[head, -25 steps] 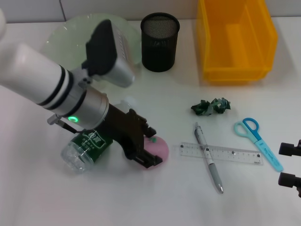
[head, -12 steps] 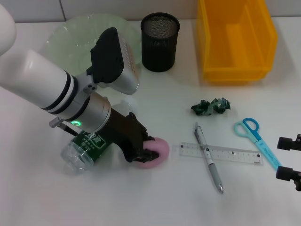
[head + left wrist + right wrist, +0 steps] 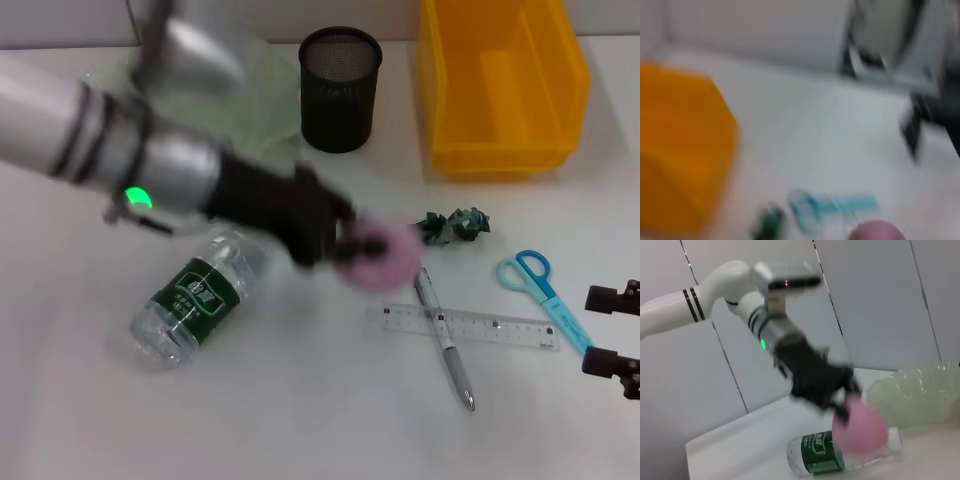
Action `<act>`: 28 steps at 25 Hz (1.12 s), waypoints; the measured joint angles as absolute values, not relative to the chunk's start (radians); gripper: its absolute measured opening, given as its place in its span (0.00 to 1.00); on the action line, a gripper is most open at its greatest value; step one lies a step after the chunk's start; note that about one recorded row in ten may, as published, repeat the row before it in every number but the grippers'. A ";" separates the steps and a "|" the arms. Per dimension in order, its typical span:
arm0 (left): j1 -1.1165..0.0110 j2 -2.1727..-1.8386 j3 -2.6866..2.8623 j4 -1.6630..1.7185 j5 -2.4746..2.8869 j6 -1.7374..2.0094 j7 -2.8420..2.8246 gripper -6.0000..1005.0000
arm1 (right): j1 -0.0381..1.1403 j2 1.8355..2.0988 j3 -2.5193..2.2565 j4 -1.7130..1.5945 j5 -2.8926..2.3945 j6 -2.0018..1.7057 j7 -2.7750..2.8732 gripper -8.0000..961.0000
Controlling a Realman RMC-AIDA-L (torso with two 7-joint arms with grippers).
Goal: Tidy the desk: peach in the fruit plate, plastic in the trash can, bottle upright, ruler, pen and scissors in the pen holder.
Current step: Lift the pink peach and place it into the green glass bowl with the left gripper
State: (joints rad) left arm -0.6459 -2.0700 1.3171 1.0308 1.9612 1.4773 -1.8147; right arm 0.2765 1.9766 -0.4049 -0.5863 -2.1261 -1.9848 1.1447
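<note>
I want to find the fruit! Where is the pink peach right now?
In the head view the peach is held up off the desk in the left gripper, near the middle, between the lying bottle and the crumpled green plastic.

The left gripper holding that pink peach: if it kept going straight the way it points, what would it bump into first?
Probably the pen and ruler, just ahead of the left gripper and its peach; height is unclear, so it might pass above.

Peach [image 3: 385, 257] pink. Bottle [image 3: 195, 295] clear, dark green label with white print. Fruit plate [image 3: 262, 92] pale translucent green. Pen holder [image 3: 341, 88] black mesh. Bin [image 3: 500, 85] orange-yellow. Scissors [image 3: 548, 300] light blue. Crumpled plastic [image 3: 453, 225] dark green.
</note>
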 joint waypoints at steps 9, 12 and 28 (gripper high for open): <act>-0.643 -2.065 0.822 0.881 1.788 1.285 -1.744 0.20 | 0.288 1.985 -0.405 -0.583 -2.123 -1.985 1.140 0.77; -0.644 -2.058 0.771 0.807 1.783 1.138 -1.746 0.15 | 0.291 1.989 -0.404 -0.583 -2.123 -1.985 1.140 0.77; -0.577 -2.065 0.775 0.794 1.650 1.099 -1.692 0.56 | 0.318 2.008 -0.405 -0.583 -2.123 -1.985 1.139 0.77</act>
State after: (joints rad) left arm -0.5772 -2.0648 0.7748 0.7945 1.6502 1.0995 -1.6924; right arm 0.3181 2.0085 -0.4051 -0.5829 -2.1229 -1.9849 1.1389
